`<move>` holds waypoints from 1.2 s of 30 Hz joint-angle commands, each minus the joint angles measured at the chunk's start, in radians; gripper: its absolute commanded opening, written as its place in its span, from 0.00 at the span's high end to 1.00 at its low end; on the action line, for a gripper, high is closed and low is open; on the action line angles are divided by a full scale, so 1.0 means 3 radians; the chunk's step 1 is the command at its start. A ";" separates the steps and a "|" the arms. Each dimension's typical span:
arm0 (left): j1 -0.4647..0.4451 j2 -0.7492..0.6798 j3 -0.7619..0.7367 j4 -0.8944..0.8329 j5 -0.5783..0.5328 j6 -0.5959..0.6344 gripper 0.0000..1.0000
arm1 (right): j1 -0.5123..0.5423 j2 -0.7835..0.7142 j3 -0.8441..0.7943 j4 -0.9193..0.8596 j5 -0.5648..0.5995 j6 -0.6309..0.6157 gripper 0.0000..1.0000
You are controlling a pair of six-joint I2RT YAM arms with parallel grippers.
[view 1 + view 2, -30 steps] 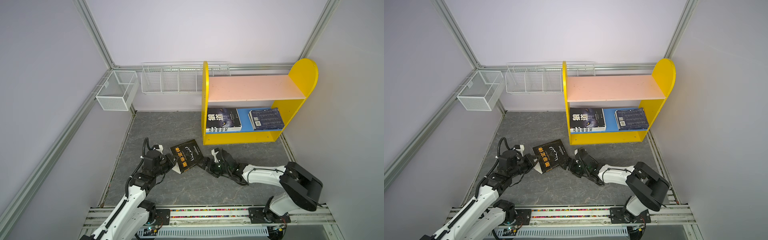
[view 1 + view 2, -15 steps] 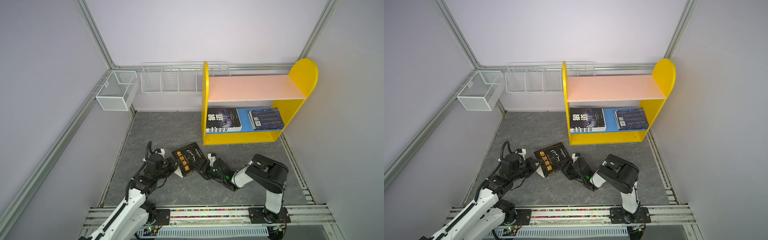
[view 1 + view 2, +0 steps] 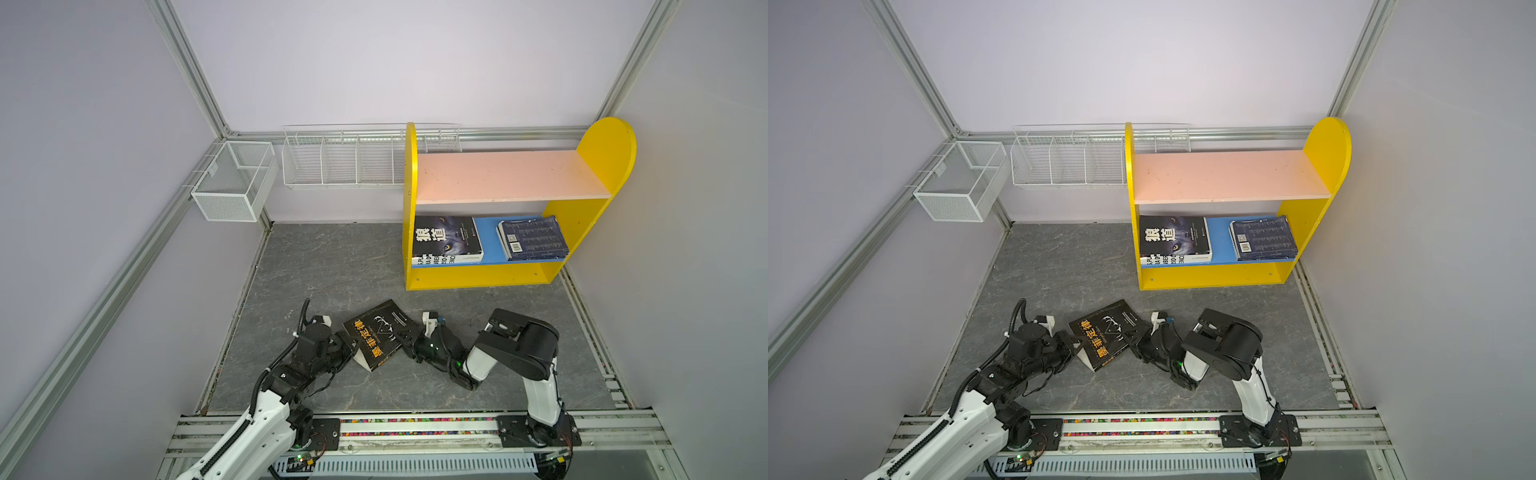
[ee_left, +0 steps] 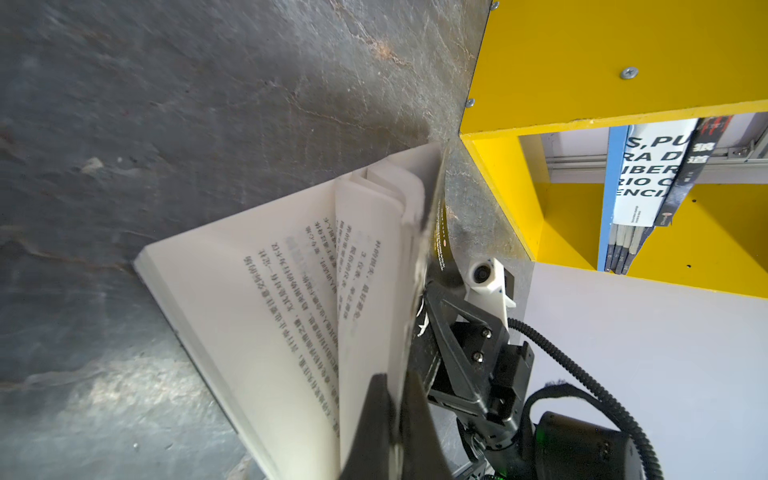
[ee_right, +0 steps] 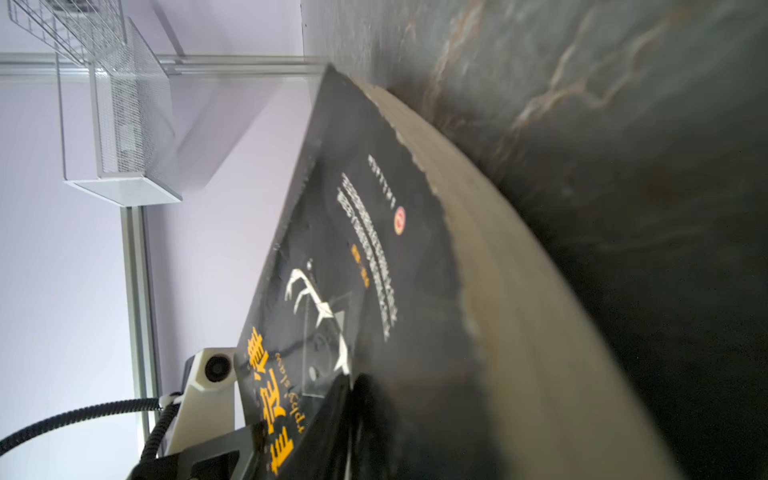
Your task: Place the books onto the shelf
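Both top views: grey stone-pattern floor point(image 3: 332, 266). At 2 o'clock on it stands the shelf point(image 3: 606, 145), against the back wall.

Wire baskets on the walls: long basket point(image 3: 340, 162) at 12 o'clock, running behind the shelf's left side; mesh box point(image 3: 232, 183) at 10 o'clock.

On the blue lower board point(image 3: 488, 245), the black book with white title point(image 3: 446, 240) lies flat on the white book point(image 3: 432, 261) at the left end. The navy stack point(image 3: 532, 239) is at the right end, apart from them.

The black book with orange title point(image 3: 380, 334) is at 6 o'clock on the floor, close to the shelf's front left corner, turned cornerwise, between the arms. Left wrist view: it is open, pages fanned, cover lifted.

The left gripper point(image 3: 350, 348) is at that book's 8 o'clock corner, jaws pressed together on the cover edge.

The right gripper point(image 3: 409, 337) is at its 3 o'clock corner. One finger point(image 5: 357, 415) lies on the cover and the other is hidden, so I cannot tell whether it grips.
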 commanded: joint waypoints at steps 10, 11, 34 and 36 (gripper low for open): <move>-0.0033 0.0157 0.0434 -0.0342 -0.0228 0.0275 0.23 | -0.0254 -0.0981 -0.0404 -0.0504 0.0193 0.0021 0.86; -0.0034 0.0176 0.0475 -0.0372 -0.0236 0.0283 0.21 | -0.0279 -0.1213 -0.0396 -0.0788 0.0164 -0.0063 0.86; -0.0747 0.1573 0.1900 0.1320 0.0747 0.0580 0.09 | -0.0879 -0.5017 0.1089 -0.5549 0.1471 -0.2102 0.92; -0.0832 0.1792 0.2037 0.1452 0.0750 0.0512 0.10 | -0.0881 -0.4978 0.1112 -0.5444 0.1483 -0.2129 0.92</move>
